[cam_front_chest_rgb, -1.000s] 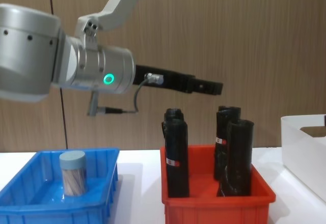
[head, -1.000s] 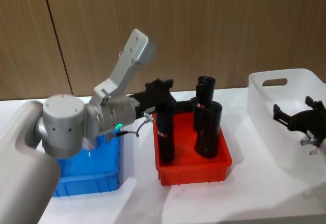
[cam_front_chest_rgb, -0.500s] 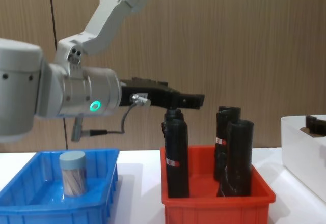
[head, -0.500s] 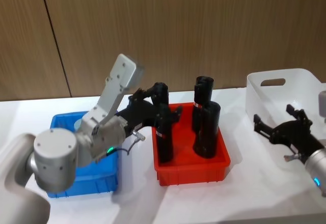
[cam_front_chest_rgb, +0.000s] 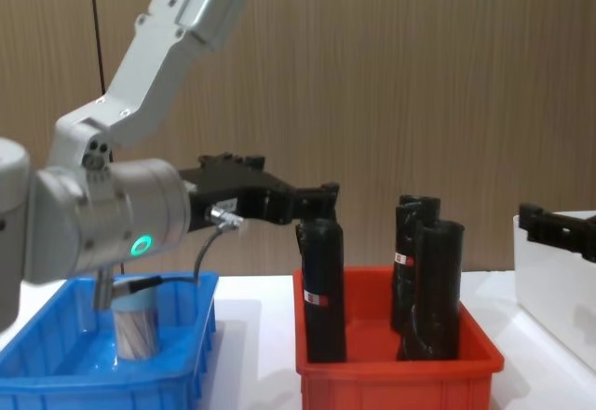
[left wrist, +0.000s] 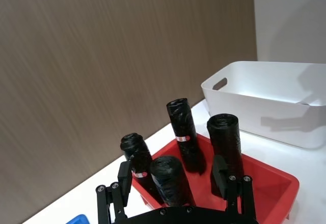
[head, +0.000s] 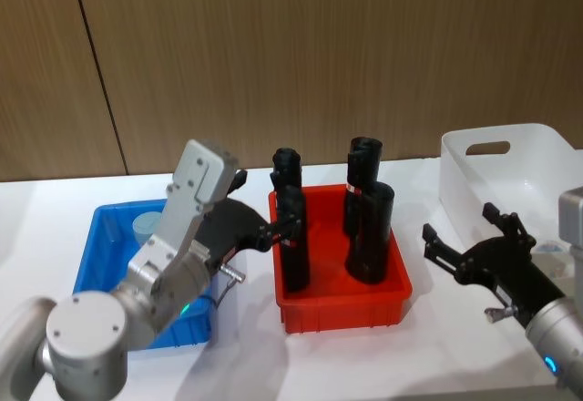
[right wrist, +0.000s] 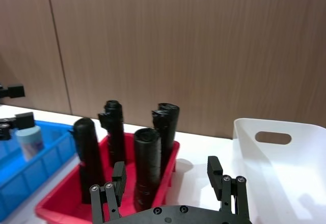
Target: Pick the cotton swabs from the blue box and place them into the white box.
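One tub of cotton swabs (cam_front_chest_rgb: 135, 321) with a pale lid stands upright in the blue box (cam_front_chest_rgb: 56, 377) at the left; I also see the tub (head: 146, 227) (right wrist: 29, 139) past my left arm. My left gripper (head: 269, 214) (left wrist: 172, 175) is open and holds nothing. It hovers between the blue box and the red bin, above tub height and to the right of the tub. My right gripper (head: 460, 228) (right wrist: 166, 175) is open with nothing in it, just left of the white box (head: 510, 173), between it and the red bin.
A red bin (head: 346, 305) with several tall black wrapped rolls (head: 372, 232) stands in the middle, between the two boxes. The nearest roll (cam_front_chest_rgb: 321, 289) stands just below my left fingertips. A wooden wall runs behind the white table.
My left arm has drawn back and sunk from above the red bin towards the blue box. My right gripper has moved out of the white box to the left.
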You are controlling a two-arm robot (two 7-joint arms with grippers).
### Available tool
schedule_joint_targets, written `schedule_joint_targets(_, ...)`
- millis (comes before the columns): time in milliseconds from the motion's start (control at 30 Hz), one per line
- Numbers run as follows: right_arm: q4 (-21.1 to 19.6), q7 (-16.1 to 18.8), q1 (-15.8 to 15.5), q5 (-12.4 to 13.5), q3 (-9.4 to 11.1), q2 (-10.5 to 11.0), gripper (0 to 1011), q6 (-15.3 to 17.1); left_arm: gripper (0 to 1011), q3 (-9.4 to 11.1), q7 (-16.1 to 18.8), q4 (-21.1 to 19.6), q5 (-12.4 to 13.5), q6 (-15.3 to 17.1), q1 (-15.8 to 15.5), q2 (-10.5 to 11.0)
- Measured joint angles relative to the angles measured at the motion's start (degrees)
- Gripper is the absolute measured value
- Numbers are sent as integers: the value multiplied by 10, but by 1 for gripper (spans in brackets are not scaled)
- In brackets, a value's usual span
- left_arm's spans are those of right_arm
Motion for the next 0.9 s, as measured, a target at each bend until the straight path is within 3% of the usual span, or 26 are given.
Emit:
schedule_joint_targets(233, -28, -4, -21, 1, -6, 0, 1002, -1, 1004, 4, 52, -36, 1, -27, 40, 16)
schedule_joint_targets(567, -33, -5, -24, 2, -7, 0, 1002, -2, 1004, 8, 113, -78, 2, -58, 86, 35)
schedule_joint_targets(900, -33, -4, -24, 2, -6, 0, 1002, -2, 1004, 9, 124, -85, 3, -65, 94, 38)
